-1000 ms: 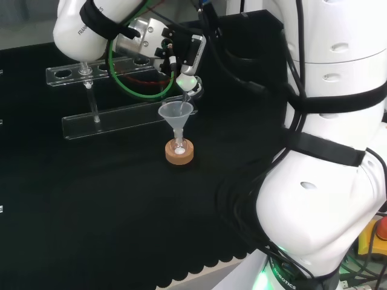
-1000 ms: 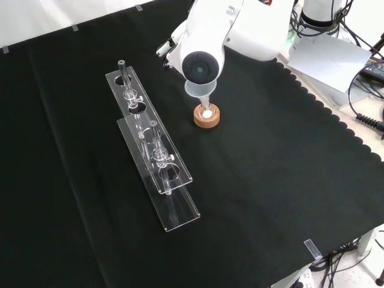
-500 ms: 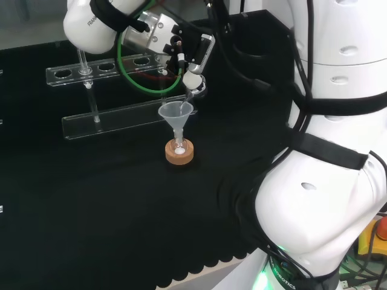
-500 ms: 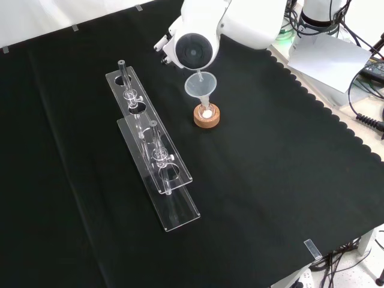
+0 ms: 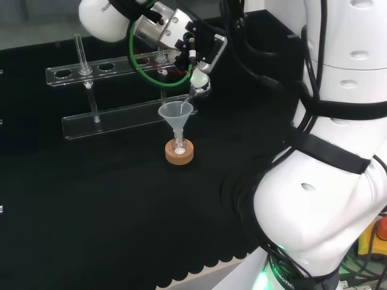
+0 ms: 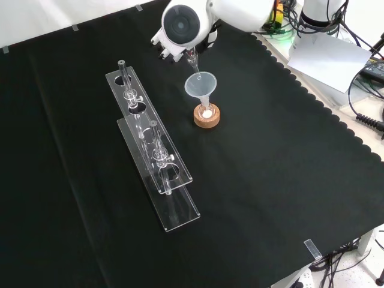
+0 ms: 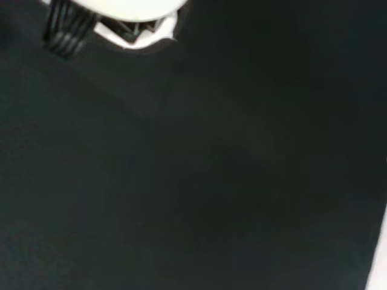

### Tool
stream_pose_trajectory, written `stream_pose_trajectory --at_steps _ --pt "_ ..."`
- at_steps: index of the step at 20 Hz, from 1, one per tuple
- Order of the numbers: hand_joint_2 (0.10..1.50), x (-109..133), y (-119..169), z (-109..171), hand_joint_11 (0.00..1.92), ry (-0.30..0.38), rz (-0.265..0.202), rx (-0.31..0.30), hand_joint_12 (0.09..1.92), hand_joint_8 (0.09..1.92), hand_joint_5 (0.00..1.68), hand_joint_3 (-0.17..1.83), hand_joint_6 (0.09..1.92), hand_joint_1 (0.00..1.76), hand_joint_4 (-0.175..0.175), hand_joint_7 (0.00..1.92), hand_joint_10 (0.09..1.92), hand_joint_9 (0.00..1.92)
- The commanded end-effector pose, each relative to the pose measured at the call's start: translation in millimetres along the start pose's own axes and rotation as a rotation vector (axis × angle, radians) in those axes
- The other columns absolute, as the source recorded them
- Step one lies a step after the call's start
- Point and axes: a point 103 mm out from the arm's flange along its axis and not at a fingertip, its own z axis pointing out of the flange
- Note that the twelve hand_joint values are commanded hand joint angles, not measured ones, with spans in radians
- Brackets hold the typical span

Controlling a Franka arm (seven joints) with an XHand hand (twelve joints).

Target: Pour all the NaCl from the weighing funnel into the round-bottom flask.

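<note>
A clear plastic funnel (image 5: 176, 113) (image 6: 200, 84) sits in the neck of a small round-bottom flask (image 5: 179, 147) (image 6: 206, 111) on a cork ring (image 5: 180, 156) (image 6: 207, 118). White powder lies in the flask's bottom. The hand (image 5: 204, 57) (image 6: 162, 45) hangs just above and behind the funnel's rim in the head view, shut on a clear weighing funnel (image 5: 193, 91) (image 6: 192, 60). The weighing funnel tilts steeply, its tip pointing down into the funnel's mouth. A blurred white part of the hand (image 7: 121, 15) shows in the wrist view over black cloth.
One long clear plastic two-tier rack stands left of the flask in the front view, with thin clear posts (image 5: 92, 99) upright in it. The arm's big white links (image 5: 326, 181) rise at the head view's right. The cloth's scalloped edge (image 6: 327, 111) runs at the front view's right.
The arm and hand have turned and shifted slightly to the right in the head view. The funnel now shows whole in the front view, and the weighing funnel is still over it.
</note>
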Motion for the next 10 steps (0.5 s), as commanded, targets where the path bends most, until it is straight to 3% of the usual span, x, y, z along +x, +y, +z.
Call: stream_pose_trajectory --at_steps 1,10 --pt "0.67 -4 2 12 0.31 0.068 -0.015 -0.014 1.3 0.63 1.16 0.73 0.89 1.1 0.175 0.42 0.55 0.71" --pt "0.67 -11 7 22 0.3 0.132 -0.016 -0.049 1.31 0.63 1.16 0.73 0.9 1.09 0.175 0.42 0.55 0.71"
